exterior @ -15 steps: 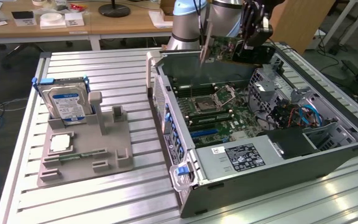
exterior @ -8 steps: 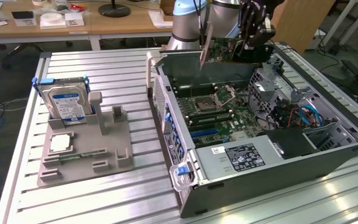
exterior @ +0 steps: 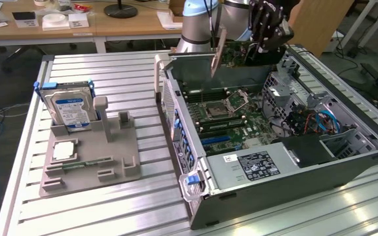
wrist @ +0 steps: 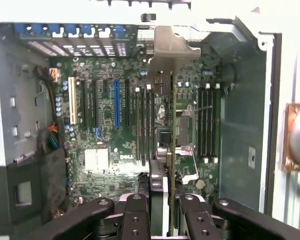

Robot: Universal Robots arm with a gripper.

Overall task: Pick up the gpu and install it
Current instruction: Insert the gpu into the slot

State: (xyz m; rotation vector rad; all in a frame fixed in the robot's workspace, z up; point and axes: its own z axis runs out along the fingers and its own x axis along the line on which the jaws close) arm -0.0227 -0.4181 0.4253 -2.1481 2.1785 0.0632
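The gpu (exterior: 232, 53), a thin dark green card with a silver-grey bracket (exterior: 218, 51) at one end, hangs on edge over the far end of the open computer case (exterior: 366, 147). My gripper (exterior: 260, 48) is shut on it from above. In the wrist view the gpu (wrist: 171, 150) appears edge-on, its bracket (wrist: 172, 45) toward the case's rear wall, held between my gripper (wrist: 169, 202) fingers. Below lies the motherboard (wrist: 105, 125), whose blue slot (wrist: 116, 102) sits off to one side of the card, which is clear of the board.
On the exterior view's left, a grey fixture (exterior: 120, 157) holds a hard drive (exterior: 71, 110) with a blue-white label, a square chip (exterior: 64, 150) and a memory stick (exterior: 77, 167). The power supply (exterior: 255, 164) fills the case's near end. Cables (exterior: 314, 123) crowd its right side.
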